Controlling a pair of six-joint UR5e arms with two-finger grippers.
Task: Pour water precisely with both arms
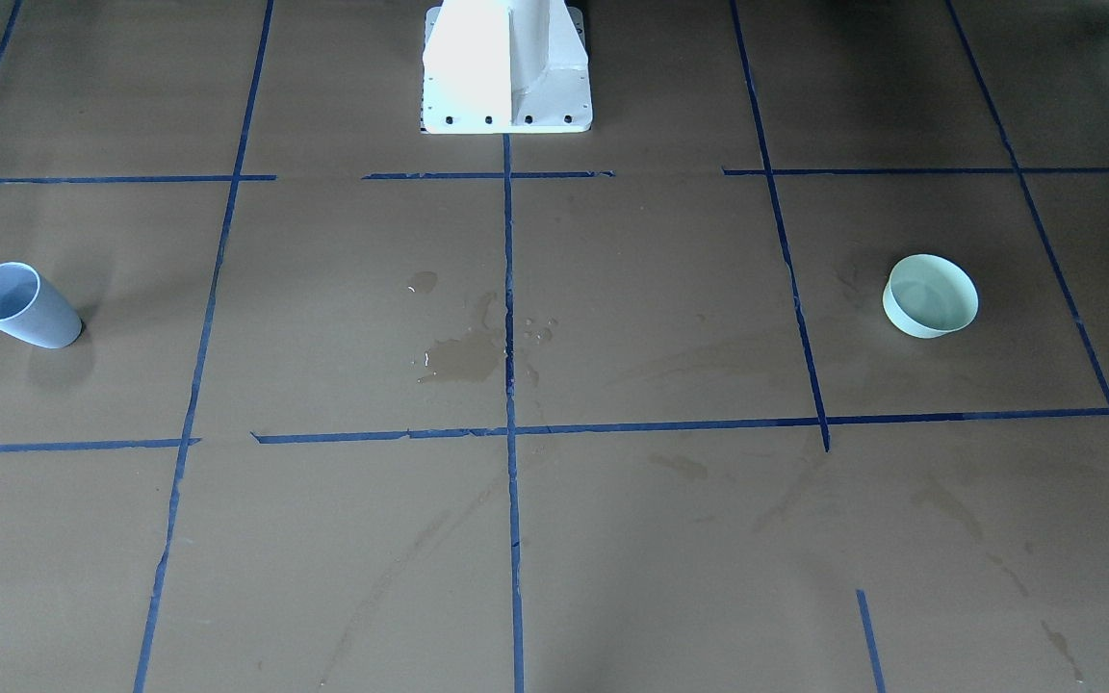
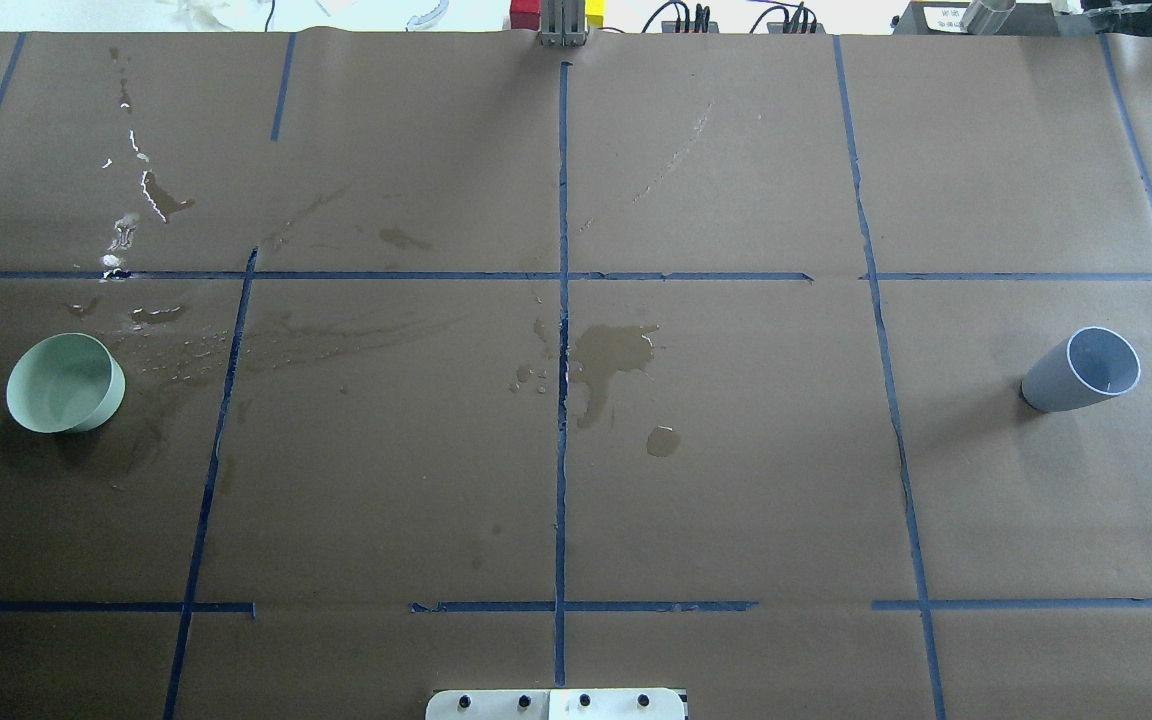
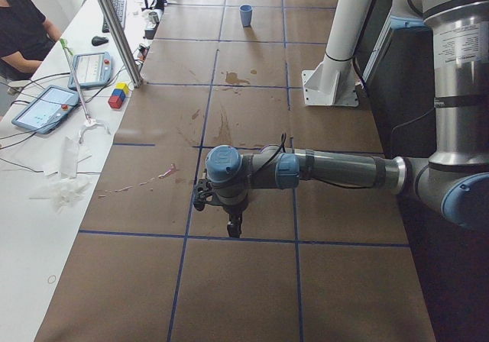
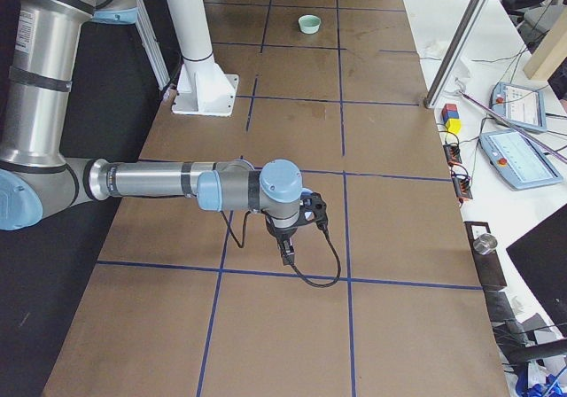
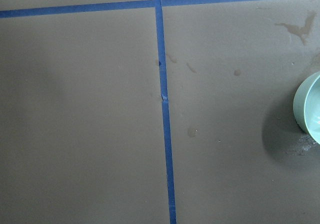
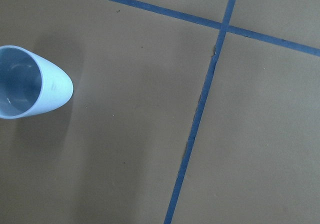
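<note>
Left arm (image 3: 336, 170): forearm stretched out level above the worktop (image 3: 252, 296), wrist bent down, left gripper (image 3: 234, 226) pointing straight down above the brown paper. Shown only in the exterior left view; cannot tell whether spread or pressed together.

Right arm (image 4: 151, 182): same pose in the exterior right view, forearm level, right gripper (image 4: 287, 253) hanging downward with a black cable (image 4: 323, 268) looped beside it. Again shown in a side view only; cannot tell whether spread or pressed together.

Neither arm recorded in the overhead or front-facing views; only the white pedestal (image 1: 506, 67), blue tape lines (image 2: 562, 400) and wet stains (image 2: 611, 355) near the worktop's middle.

Blue cup (image 2: 1081, 370): upright at the robot's right end of the worktop. Caught at the left edge of the right wrist view, so off to one side of the right gripper, not beneath it. Seen small and far in the exterior left view.

Water (image 6: 17, 91): faint glints low inside the blue cup; level not readable.

Green bowl (image 2: 66, 383): upright at the robot's left end, well apart from the cup. Cut by the right edge of the left wrist view, hence beside the left gripper rather than below it.
</note>
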